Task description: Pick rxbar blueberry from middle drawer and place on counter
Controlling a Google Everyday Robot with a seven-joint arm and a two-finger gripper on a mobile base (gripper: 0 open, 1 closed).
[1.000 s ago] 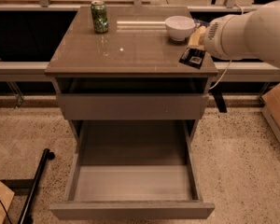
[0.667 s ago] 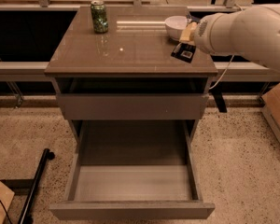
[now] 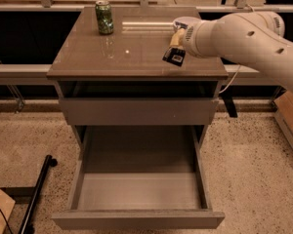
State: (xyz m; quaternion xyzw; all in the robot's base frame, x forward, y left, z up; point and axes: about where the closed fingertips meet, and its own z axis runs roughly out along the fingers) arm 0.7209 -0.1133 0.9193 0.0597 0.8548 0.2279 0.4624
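The rxbar blueberry (image 3: pixel 174 57), a small dark bar with white print, is just below my gripper (image 3: pixel 177 42) over the right side of the counter (image 3: pixel 117 52). The gripper is opening at the bar's upper end, and the bar is tilted just above the glossy brown top. My white arm (image 3: pixel 244 38) reaches in from the right. The middle drawer (image 3: pixel 139 191) stands pulled out at the bottom of the cabinet, its light grey floor bare.
A green can (image 3: pixel 104 17) stands at the counter's back left. A white bowl (image 3: pixel 183 22) sits at the back right, partly behind my arm. A closed grey drawer front (image 3: pixel 136 111) is above the open drawer. A black pole (image 3: pixel 36 194) lies on the floor at left.
My arm has moved left and a little forward with the bar, from the counter's right edge further over the top.
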